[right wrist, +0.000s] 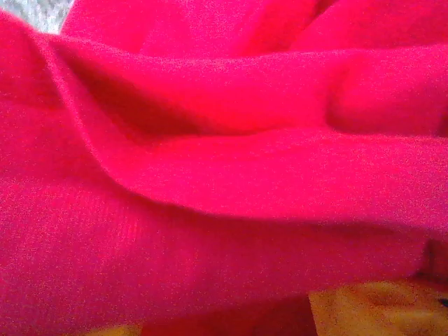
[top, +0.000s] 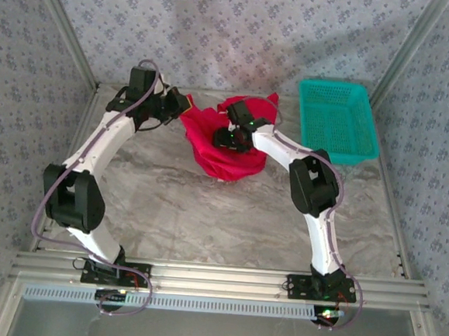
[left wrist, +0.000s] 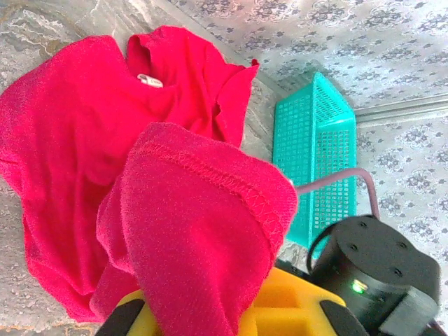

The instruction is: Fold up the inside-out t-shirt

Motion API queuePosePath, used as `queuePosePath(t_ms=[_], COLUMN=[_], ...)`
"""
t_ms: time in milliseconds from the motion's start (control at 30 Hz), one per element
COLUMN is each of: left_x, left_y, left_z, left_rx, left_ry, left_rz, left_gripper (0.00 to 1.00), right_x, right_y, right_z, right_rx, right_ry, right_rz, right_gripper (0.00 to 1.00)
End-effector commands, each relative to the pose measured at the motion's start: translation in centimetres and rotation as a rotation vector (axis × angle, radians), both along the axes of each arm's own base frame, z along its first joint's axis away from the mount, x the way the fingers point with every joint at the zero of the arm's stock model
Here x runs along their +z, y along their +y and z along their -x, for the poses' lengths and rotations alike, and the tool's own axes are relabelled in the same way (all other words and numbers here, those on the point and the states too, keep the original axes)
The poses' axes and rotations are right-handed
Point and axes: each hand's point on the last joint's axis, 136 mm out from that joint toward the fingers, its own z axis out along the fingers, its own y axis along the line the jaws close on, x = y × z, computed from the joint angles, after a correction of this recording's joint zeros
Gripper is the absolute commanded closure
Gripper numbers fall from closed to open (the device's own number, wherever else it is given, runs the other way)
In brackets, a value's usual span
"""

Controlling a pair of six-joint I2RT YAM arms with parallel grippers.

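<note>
The inside-out t-shirt [top: 227,159], bright red, lies bunched at the back middle of the table. My left gripper [top: 184,108] is shut on its left edge. In the left wrist view a hemmed fold of the t-shirt [left wrist: 203,231] drapes out over the yellow jaws, and a small white tag [left wrist: 149,80] sits at the collar. My right gripper [top: 229,139] rests on top of the heap. Folds of the t-shirt [right wrist: 224,175] press against the right wrist camera and hide the fingers, so their state cannot be read.
A teal mesh basket [top: 336,88] stands at the back right, close to the shirt, and shows as the basket [left wrist: 315,140] in the left wrist view. A black arm joint [left wrist: 378,262] with a green light is near it. Grey marbled table [top: 205,213] lies open in front.
</note>
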Motion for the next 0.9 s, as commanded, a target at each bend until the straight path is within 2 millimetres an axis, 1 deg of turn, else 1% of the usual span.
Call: queuePosePath(t_ms=[0, 67, 167, 233, 267, 300, 333, 400, 467, 500, 533, 600, 667, 700, 767, 867], left_x=[1.0, 1.5, 2.3, 3.5, 4.1, 4.8, 5.6, 7.0, 8.0, 8.1, 8.1, 7.5, 6.0, 5.1, 2.8, -0.7], left_y=[0.0, 0.0, 0.0, -0.1, -0.1, -0.2, -0.1, -0.1, 0.4, 0.7, 1.1, 2.3, 3.6, 4.2, 6.0, 8.1], left_z=[0.4, 0.5, 0.8, 1.1, 1.2, 1.4, 1.7, 2.1, 2.5, 2.6, 2.6, 2.0, 0.9, 0.3, -1.1, -2.8], left_rx=[0.0, -0.003, -0.002, -0.007, -0.009, -0.012, -0.012, -0.013, -0.005, 0.0, 0.009, 0.036, 0.065, 0.076, 0.11, 0.138], left_ry=[0.001, -0.005, -0.016, -0.033, -0.043, -0.056, -0.072, -0.099, -0.123, -0.129, -0.132, -0.123, -0.096, -0.082, -0.041, 0.035], left_rz=[0.01, 0.01, 0.021, 0.041, 0.048, 0.055, 0.06, 0.066, 0.05, 0.036, 0.02, -0.004, -0.019, -0.031, -0.078, -0.149], left_gripper=[1.0, 1.0, 1.0, 1.0, 1.0, 1.0, 1.0, 1.0, 1.0, 1.0, 1.0, 1.0, 1.0, 1.0, 1.0, 1.0], right_x=[-1.9, -2.9, -4.3, -4.9, -5.1, -5.3, -5.4, -4.6, -2.7, -1.5, 0.3, 4.0, 8.4, 10.0, 14.2, 19.5], right_y=[-0.1, 0.3, 0.7, 1.1, 1.1, 1.2, 1.1, 0.7, 0.7, 0.6, 0.6, 0.6, 0.3, 0.1, -0.5, -2.0], right_z=[-1.0, -1.4, -2.7, -3.6, -4.1, -4.2, -4.4, -5.2, -5.4, -5.1, -4.7, -3.5, -1.6, -0.5, 2.4, 5.9], right_rx=[-0.029, -0.045, -0.081, -0.106, -0.124, -0.153, -0.182, -0.223, -0.222, -0.218, -0.199, -0.138, -0.065, -0.032, 0.036, 0.094], right_ry=[0.016, 0.02, 0.014, 0.017, 0.015, 0.029, 0.042, 0.027, 0.025, 0.025, 0.015, -0.006, -0.044, -0.052, -0.076, -0.122], right_rz=[0.05, 0.054, 0.072, 0.07, 0.067, 0.057, 0.043, 0.029, 0.006, 0.0, -0.003, -0.019, -0.04, -0.05, -0.089, -0.163], right_gripper=[0.34, 0.34, 0.34, 0.36, 0.38, 0.46, 0.57, 0.79, 1.0, 1.0, 1.0, 1.0, 1.0, 1.0, 1.0, 1.0])
